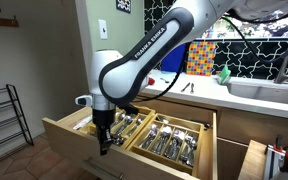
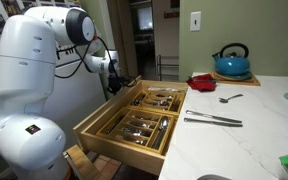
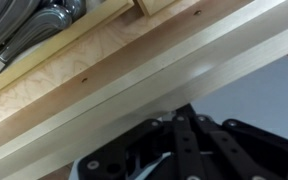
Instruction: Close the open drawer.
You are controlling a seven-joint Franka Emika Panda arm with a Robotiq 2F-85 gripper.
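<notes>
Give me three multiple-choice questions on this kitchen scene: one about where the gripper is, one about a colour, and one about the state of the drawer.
1. Where is the gripper?
A. At the front panel of the drawer
B. In the sink
C. Down on the floor

2. What colour is the kettle on the countertop?
A. Red
B. Blue
C. Black

3. What state is the drawer in?
A. Fully shut
B. Pulled open
C. Lifted out of the cabinet

Answers:
1 A: in an exterior view the gripper sits at the drawer's front edge, and the wrist view shows the wood panel right before it.
2 B: its body is plainly blue.
3 B: the cutlery in the dividers lies exposed in both exterior views.
</notes>
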